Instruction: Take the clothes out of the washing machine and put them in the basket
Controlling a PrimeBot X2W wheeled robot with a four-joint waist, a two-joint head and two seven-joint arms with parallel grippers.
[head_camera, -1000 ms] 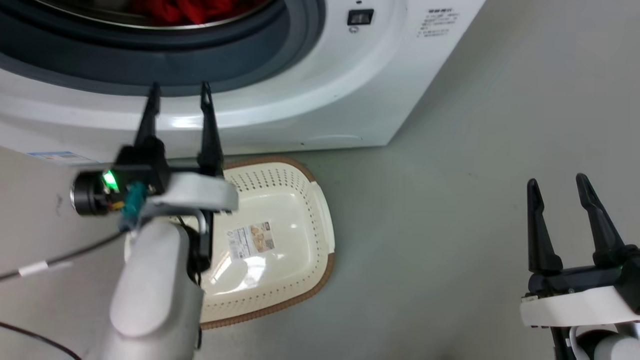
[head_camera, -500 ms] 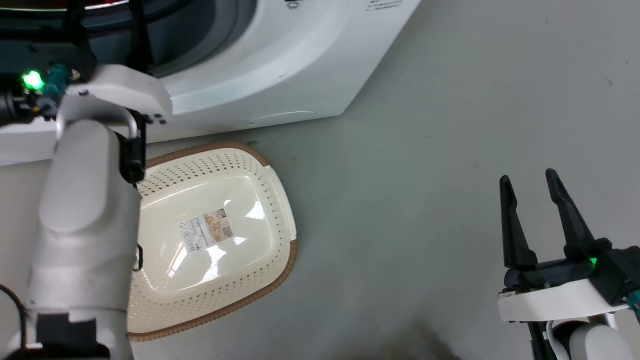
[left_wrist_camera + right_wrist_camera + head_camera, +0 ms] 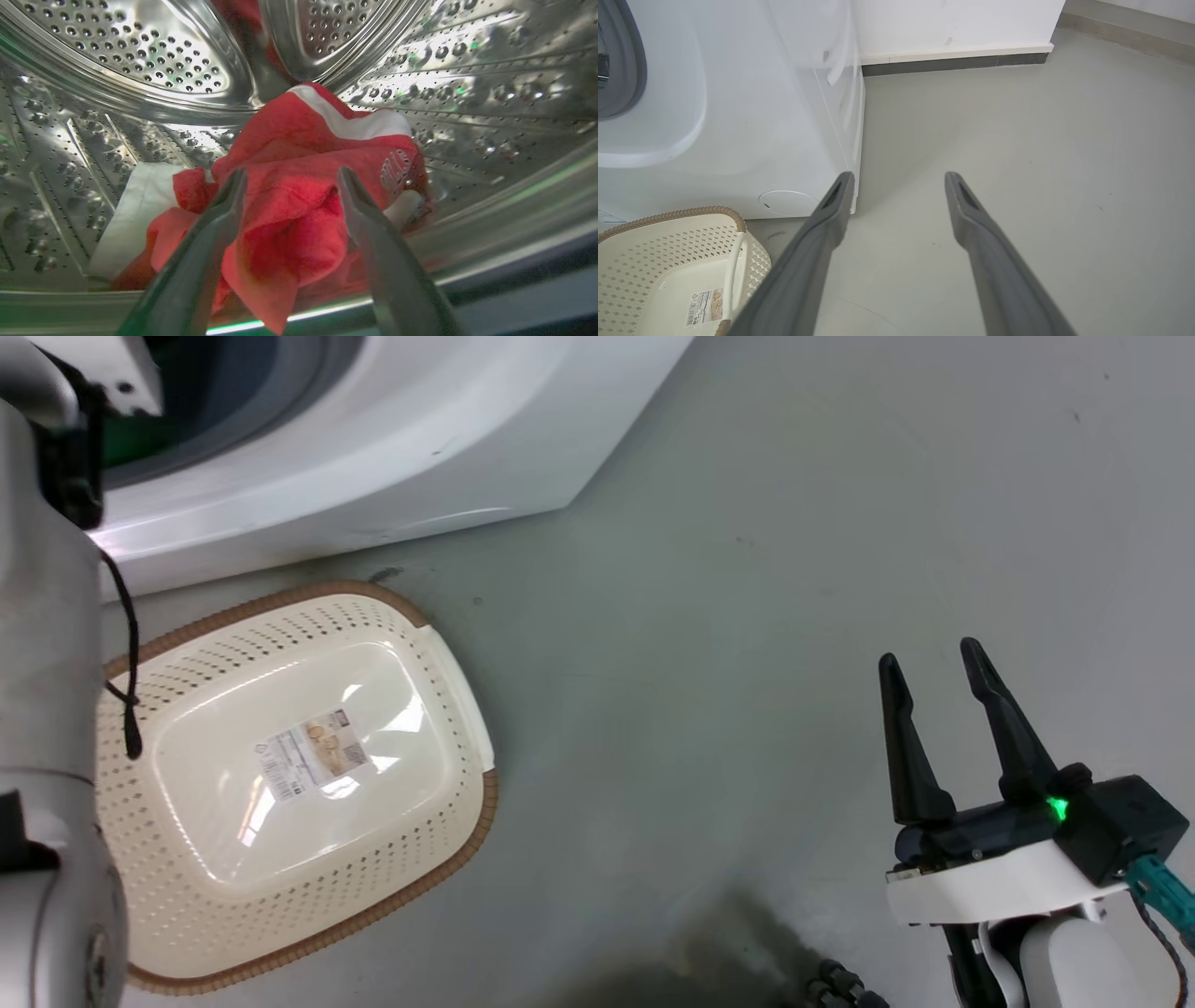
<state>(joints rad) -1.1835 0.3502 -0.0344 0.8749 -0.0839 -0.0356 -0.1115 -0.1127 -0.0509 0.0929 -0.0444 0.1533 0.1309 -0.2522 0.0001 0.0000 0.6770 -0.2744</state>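
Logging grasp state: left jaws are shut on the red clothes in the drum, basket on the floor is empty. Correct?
Not quite: the left gripper has its jaws open, not shut, with the red clothes in the drum showing between them, as the left wrist view shows. The basket on the floor is empty.

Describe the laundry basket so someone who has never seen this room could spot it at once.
Start at the large white front-loading washing machine; on the grey floor in front of its base sits a cream oval plastic laundry basket, empty. Its perforated sides, brown woven-look rim and the paper label on its bottom set it apart from the white machine.
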